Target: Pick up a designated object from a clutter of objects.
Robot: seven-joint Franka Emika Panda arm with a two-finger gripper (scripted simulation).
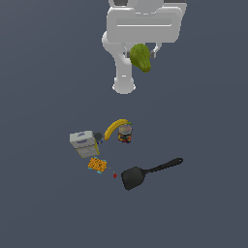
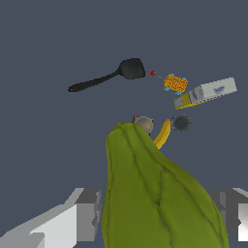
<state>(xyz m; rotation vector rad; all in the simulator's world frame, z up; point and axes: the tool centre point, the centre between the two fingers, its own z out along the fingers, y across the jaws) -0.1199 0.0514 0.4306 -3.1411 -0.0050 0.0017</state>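
Tool (image 1: 144, 52): we see it pinching the pear (image 1: 140, 57), raised.
Clutter: banana (image 1: 115, 128), spatula (image 1: 147, 173) on table (image 1: 38, 193).

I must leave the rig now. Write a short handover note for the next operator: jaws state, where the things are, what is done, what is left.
Gripper: jaws shut on the green pear, one on each side of it in the wrist view; it hangs well above the other items.
On the surface: banana beside the small can, grey-white box, orange-speckled packet, black spatula. None of them touches the pear.
Done: the pear is picked out of the clutter and lifted.
Left: probably only to hold the grasp steady; no drop place is visible.
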